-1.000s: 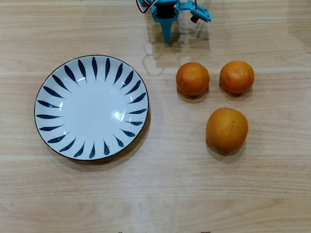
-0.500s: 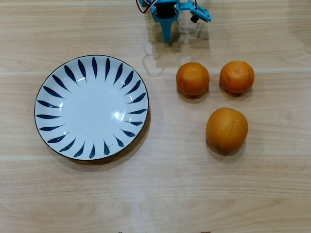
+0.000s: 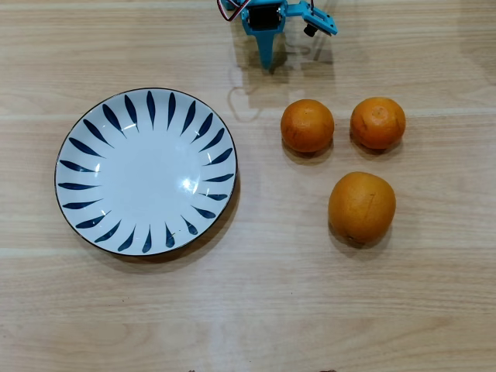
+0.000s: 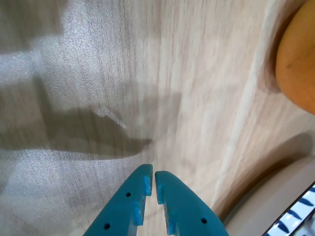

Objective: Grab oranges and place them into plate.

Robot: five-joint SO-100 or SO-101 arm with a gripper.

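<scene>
Three oranges lie on the wooden table at the right of the overhead view: a small one, a second small one and a larger, paler one nearer the front. The white plate with dark blue leaf strokes lies at the left and holds nothing. My blue gripper is at the top edge, behind and left of the small oranges, touching none. In the wrist view the gripper is shut and empty above bare wood. There an orange shows at the right edge and the plate's rim at the bottom right.
The table is light wood planks. Thin wires and the arm's shadow lie near the gripper at the top of the overhead view. Nothing else stands on the table.
</scene>
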